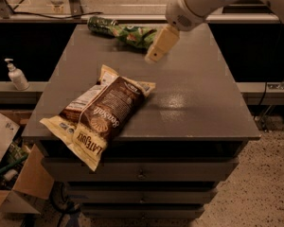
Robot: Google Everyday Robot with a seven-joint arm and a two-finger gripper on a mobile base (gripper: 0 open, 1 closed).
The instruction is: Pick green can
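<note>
Camera view: the gripper [154, 56] hangs over the far half of the grey table [194, 103], on a white arm [194, 4] reaching in from 1 o'clock. Whether the gripper is apart or together cannot be told. It holds nothing visible.

The green can [101, 24] lies on its side at the table's far-left edge, at about 10 o'clock from the gripper and apart from it. Between the two lies the crinkled bright green chip bag [135, 34], one end against the can, the other just beside the gripper.

A brown snack bag [102, 115] sprawls at 7 o'clock from the gripper, well apart from it, with its lower end overhanging the table's front-left edge.

Beyond the table at 9 o'clock, a pump bottle [16, 75] stands on a ledge. An open cardboard box [23, 183] sits on the floor at 7 o'clock.
</note>
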